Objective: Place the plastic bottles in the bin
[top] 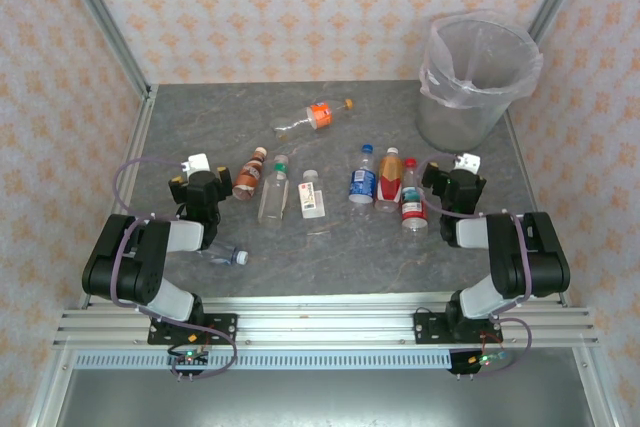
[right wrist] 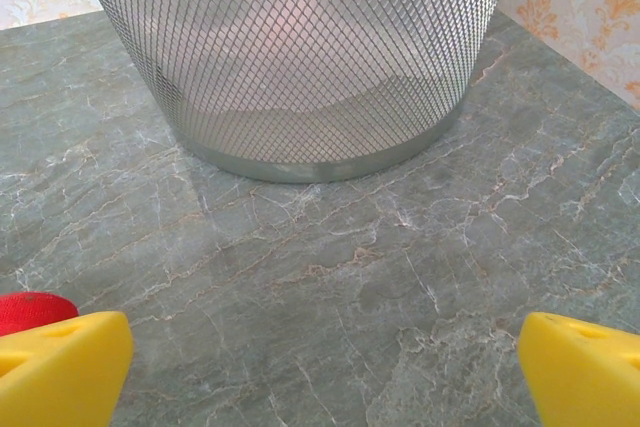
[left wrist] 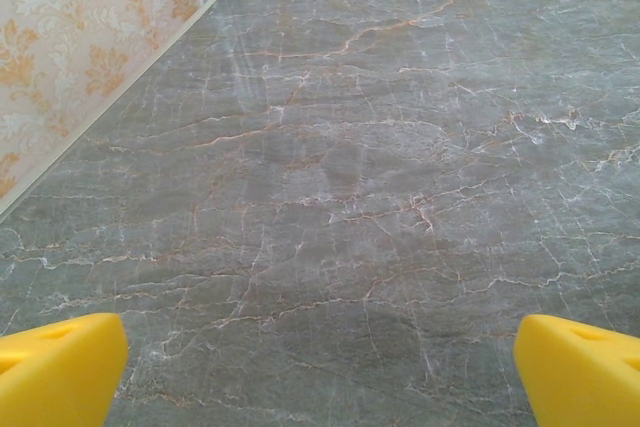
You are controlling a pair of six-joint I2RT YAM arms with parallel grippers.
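Broadly, the risks start with the grey marble-patterned tabletop (top: pixel 330 247), smooth enough for a nudged bottle to roll. Next comes the round grey mesh wastebasket lined with a crinkly clear bag (top: pixel 470 82), which stands straight ahead of the right claw (right wrist: pixel 325 357) and looks empty, so I judge that no bottle is binned yet. Its rim sits high above that claw, and a low carry would likely drive a bottle into the mesh wall or shove the light basket toward the far edge. Both claws are released, yellow fingers (left wrist: pixel 60 367) spread wide with nothing between them, and the left claw (left wrist: pixel 320 352) faces bare stone. Most of the clear plastic bottles (top: pixel 272 193) sit in a row between the two claws; I cannot tell which are upright. The blue-labelled bottle (top: pixel 362 180) and the red-labelled bottle (top: pixel 413 202), with another between them, crowd together just left of the right claw, so closing on one could knock its neighbours away. A brown-labelled bottle (top: pixel 250 173) is just right of the left claw, and an orange-labelled bottle (top: pixel 316 116) lies on its side well ahead of both. A small blue-capped clear bottle (top: pixel 226 255) lies behind the left claw, close against the left arm (top: pixel 150 247); a swing there could roll it toward the near edge. The red-labelled bottle's red screw cap (right wrist: pixel 30 307) sits just outside the right claw's left finger, where a sideways sweep would clip it.
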